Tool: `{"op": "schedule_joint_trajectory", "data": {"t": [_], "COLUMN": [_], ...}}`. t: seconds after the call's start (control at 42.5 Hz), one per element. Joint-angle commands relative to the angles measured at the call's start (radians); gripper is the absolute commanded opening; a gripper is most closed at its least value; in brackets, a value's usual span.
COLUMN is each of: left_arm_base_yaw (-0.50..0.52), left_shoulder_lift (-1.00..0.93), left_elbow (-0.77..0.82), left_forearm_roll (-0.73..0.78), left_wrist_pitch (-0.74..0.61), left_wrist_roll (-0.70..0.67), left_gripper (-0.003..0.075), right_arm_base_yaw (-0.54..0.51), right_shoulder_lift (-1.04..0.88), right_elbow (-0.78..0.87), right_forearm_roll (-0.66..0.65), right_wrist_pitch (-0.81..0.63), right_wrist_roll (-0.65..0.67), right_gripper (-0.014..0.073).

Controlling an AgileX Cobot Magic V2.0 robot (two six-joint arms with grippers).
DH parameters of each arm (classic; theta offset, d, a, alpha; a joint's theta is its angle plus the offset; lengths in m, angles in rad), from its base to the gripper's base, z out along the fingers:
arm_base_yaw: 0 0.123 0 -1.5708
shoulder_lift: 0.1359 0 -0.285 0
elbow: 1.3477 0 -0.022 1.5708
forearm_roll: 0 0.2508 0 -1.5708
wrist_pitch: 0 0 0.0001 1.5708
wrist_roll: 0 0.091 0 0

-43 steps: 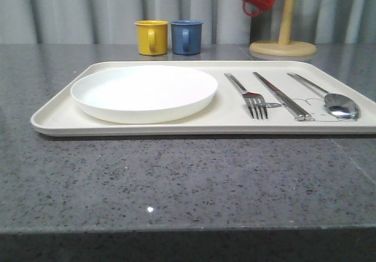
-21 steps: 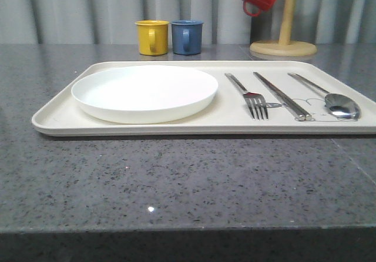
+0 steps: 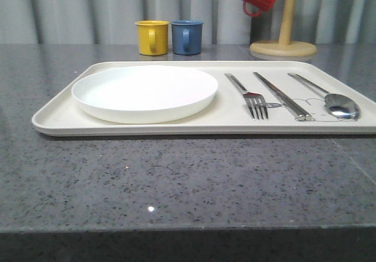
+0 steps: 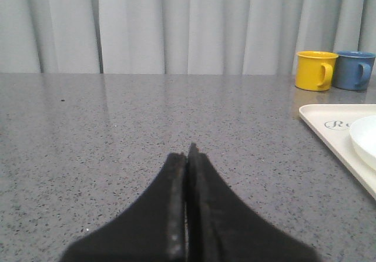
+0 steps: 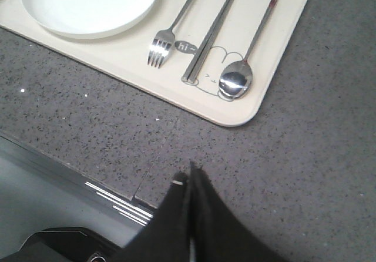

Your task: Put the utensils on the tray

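Countertop [image 4: 117,133]: left claw [image 4: 187,156], right claw [image 5: 189,177] seemingly closed, empty.

Soft even overhead light, glints on the spoon [image 5: 235,81], thin shadow under the tray [image 3: 176,128], sharp focus

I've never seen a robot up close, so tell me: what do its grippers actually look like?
Each wrist camera shows a pair of black, matte fingers that start broad and taper to a narrow tip, like a wedge or beak. The left gripper has a slightly rough, worn look along the inner edges. The right gripper carries a small pale mark near its tip. No cables or lettering are visible.
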Motion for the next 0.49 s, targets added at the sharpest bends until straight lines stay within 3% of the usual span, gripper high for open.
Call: {"op": "schedule_joint_trajectory", "data": {"t": [0.0,0.47], "left_arm_base_yaw": [-0.001,-0.060], "left_shoulder_lift": [-0.020,-0.022], "left_elbow": [0.013,0.013], "left_forearm_roll": [0.001,0.014], "left_wrist_pitch": [-0.091,-0.127], "left_wrist_roll": [-0.012,-0.005], "left_gripper": [-0.0020,-0.0020], "right_arm_base_yaw": [0.002,0.002], "right_shoulder_lift": [0.005,0.005], "right_elbow": [-0.021,-0.021], "right_forearm_roll": [-0.001,-0.001], "right_wrist_pitch": [-0.061,-0.061], "right_wrist_roll": [-0.005,-0.005], "right_gripper": [-0.0069,-0.0067]}}
